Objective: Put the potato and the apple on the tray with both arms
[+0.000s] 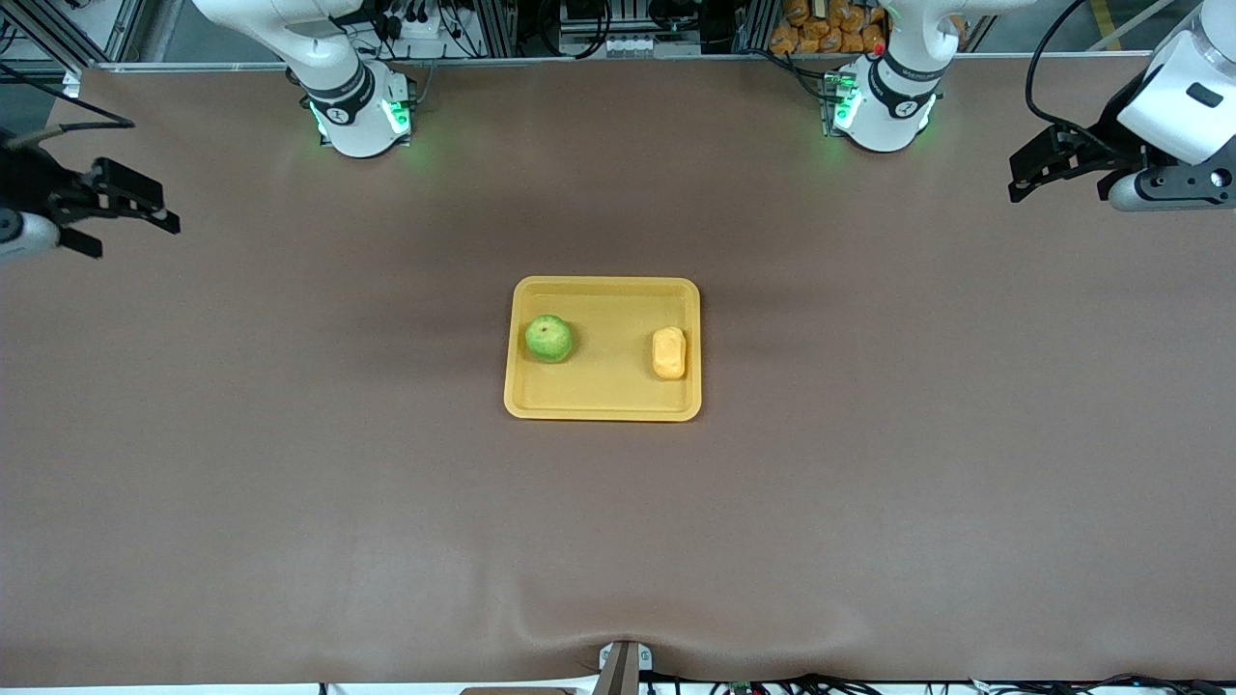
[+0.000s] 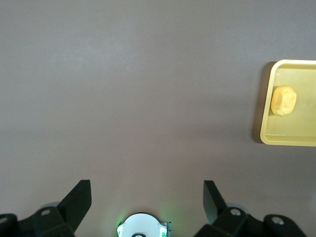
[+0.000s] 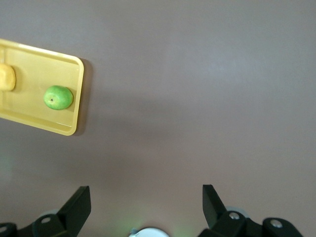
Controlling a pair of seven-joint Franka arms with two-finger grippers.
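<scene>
Judged at the closing step: both items already set down, nothing left to carry. Going across the front view from the right arm's end of the table: found the right arm's black two-finger gripper point(image 1: 116, 208) hanging over bare brown table well apart from the tray, fingers spread wide and holding nothing. Found next one shallow rectangular yellow plastic tray point(image 1: 603, 290) with a raised rim, at mid-table. Counted one small round bright green apple point(image 1: 548, 338) resting in the tray at the end toward the right arm, and one small oblong yellow-orange potato point(image 1: 669, 352) in the tray at the end toward the left arm, the two well apart from each other. Found last the left arm's black two-finger gripper point(image 1: 1053, 164) over bare table well apart from the tray, likewise spread wide and empty. Counted two white jointed arms, the left waiting, the right moving. Called for little more, by this judgement, than keeping clear of the tray and leaving its load undisturbed.
</scene>
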